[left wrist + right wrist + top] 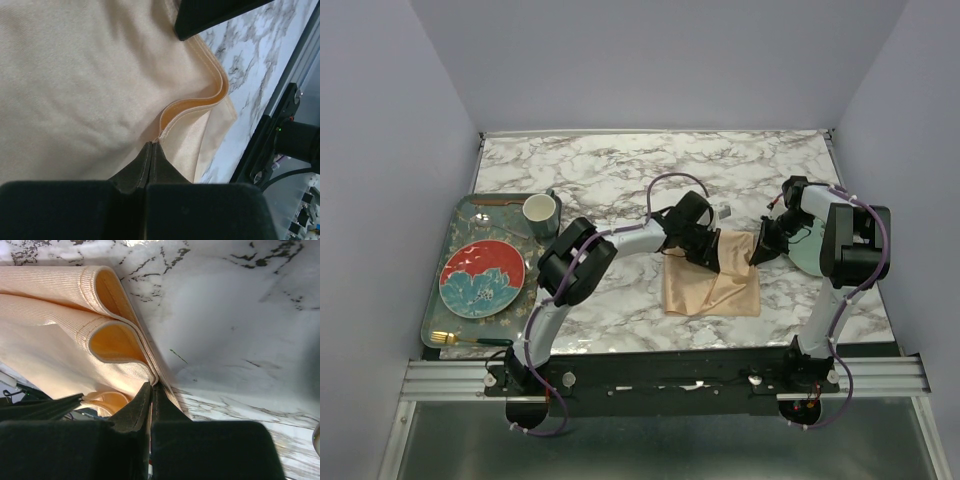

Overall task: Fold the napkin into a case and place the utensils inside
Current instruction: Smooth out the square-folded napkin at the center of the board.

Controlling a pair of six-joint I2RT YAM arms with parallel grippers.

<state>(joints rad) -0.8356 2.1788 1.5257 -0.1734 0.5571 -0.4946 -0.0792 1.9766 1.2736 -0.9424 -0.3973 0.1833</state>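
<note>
Between left claw point(151, 150) and right claw point(151, 388), both pinching it, the napkin point(710, 288) apparently sags.

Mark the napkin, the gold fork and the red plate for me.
napkin point(710, 290): top external view, flat near part of the cloth.
gold fork point(445, 338): top external view, its tines.
red plate point(482, 278): top external view, painted centre.

Your white worktop with grey marble veining point(620, 170) is boxed on three sides by plain pale lavender walls point(650, 60); a silver aluminium rail point(440, 378) runs along its near edge.
</note>
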